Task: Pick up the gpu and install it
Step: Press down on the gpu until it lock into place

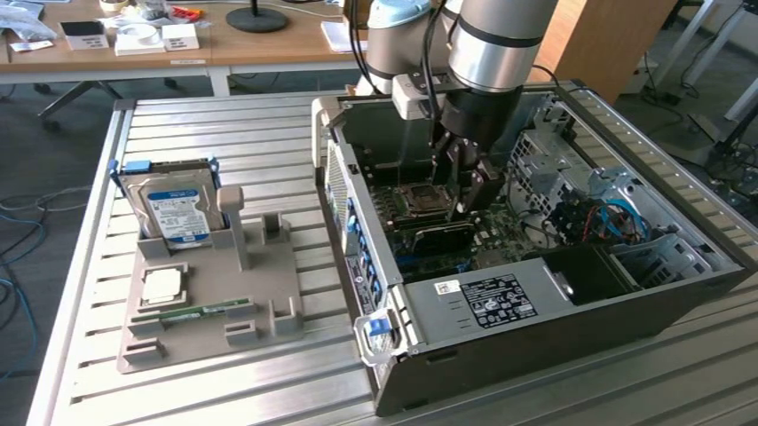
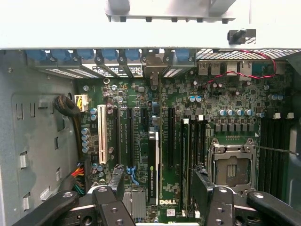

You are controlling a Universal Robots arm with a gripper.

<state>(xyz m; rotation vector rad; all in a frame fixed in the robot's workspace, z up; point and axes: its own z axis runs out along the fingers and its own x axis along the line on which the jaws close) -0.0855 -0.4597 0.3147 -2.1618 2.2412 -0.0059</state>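
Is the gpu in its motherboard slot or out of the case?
In. The gpu stands on edge in a motherboard slot, its bracket end at the case's rear openings; the open gripper straddles it without touching.

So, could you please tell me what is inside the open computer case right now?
Inside the computer case sit the green motherboard, the gpu standing on edge in a slot, and the open gripper above it. The slot contacts are hidden.
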